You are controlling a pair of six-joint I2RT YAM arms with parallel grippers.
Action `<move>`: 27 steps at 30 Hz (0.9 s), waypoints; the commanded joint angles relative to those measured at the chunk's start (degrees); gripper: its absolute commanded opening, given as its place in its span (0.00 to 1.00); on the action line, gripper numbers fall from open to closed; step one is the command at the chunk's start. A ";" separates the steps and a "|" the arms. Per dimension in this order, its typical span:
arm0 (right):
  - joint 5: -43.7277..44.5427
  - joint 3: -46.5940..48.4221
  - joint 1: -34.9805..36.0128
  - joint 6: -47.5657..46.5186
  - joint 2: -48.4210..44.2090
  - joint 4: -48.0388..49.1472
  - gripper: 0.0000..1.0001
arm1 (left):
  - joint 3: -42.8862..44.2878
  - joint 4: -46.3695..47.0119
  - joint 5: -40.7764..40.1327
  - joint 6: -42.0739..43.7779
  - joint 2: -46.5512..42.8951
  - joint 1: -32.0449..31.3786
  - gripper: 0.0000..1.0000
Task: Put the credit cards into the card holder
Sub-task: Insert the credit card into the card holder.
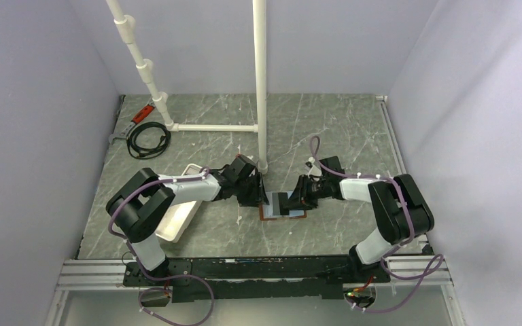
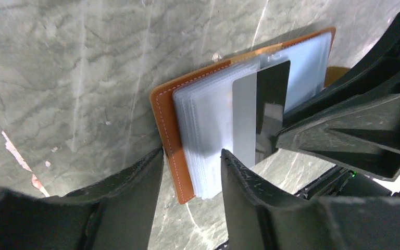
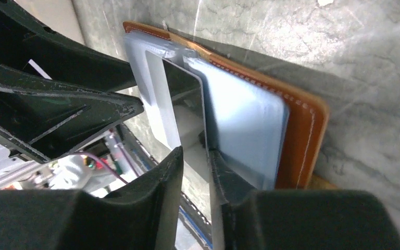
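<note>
Right now the holder (image 2: 165, 125) lies open and flat on the table (image 1: 340, 129), at the foot of the pole (image 1: 261, 81), with the two arms closing on it from either side. Its brown stitched border shows along one long edge, and a stack of clear sleeves (image 2: 208, 125) fans out on top of it.

The right gripper (image 3: 195, 150) is opening around a grey-silver card (image 3: 183, 99), which has one end between its fingers. The card stands tilted over the sleeves at the holder's middle, its far end among the upper sleeves; whether it sits inside a pocket I cannot tell.

The left gripper (image 2: 191, 152) has its fingers partly spread, straddling the holder's bordered edge and the sleeve ends beside it. Whether either finger touches them is unclear. Its fingers point across the holder toward the card and the right gripper's tip.

A white tray (image 1: 177, 221) sits well off the holder's left side, under the left arm.
</note>
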 commanded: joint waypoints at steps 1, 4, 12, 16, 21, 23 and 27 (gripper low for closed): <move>8.56 3.46 0.42 -8.54 -4.23 -11.06 0.30 | -2.88 -8.01 1.13 0.49 0.29 -0.33 0.54; 10.55 3.79 0.89 -10.55 -5.67 -14.41 0.34 | -3.06 -8.00 0.99 0.29 -0.16 -0.13 0.56; 10.56 5.09 2.29 -11.82 -5.72 -12.44 0.27 | -4.62 -9.35 -1.60 -0.61 -3.95 0.14 0.53; 7.87 4.96 2.39 -10.78 -5.09 -9.26 0.27 | -4.82 -10.36 -2.61 -0.40 -4.43 0.38 0.50; 7.72 5.67 2.40 -11.34 -4.27 -8.00 0.26 | -2.83 -11.15 -3.19 1.57 0.42 0.96 0.35; 7.01 5.83 2.40 -11.89 -3.64 -7.43 0.25 | -1.29 -11.79 -3.49 2.35 2.75 0.92 0.30; 5.16 6.52 2.85 -12.71 -2.29 -5.86 0.19 | -0.33 -10.90 -3.41 2.57 4.53 0.87 0.29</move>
